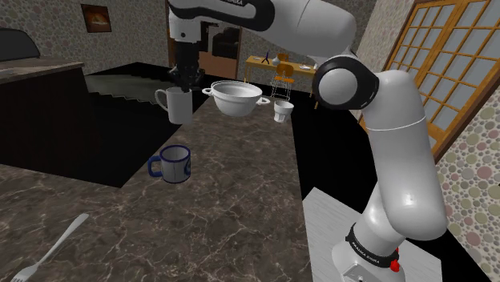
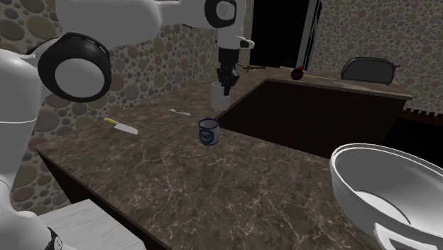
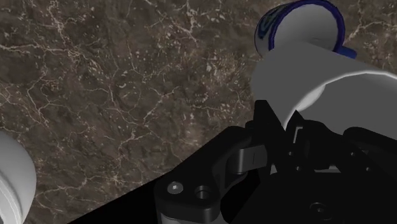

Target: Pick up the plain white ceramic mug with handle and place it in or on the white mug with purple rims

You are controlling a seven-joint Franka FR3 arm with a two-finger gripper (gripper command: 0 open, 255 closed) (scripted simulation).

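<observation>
Your gripper clasps one white mug by its rim; one blue-rimmed mug stands near it, one bowl beside it, one fork well apart.

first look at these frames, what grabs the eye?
The black tool clasps the plain white mug by its rim, near the edge of the dark veined counter. The blue-rimmed mug stands upright nearer the shoulder camera, apart from it. A big white two-handled bowl sits to the shoulder view's right of the held mug.
</observation>
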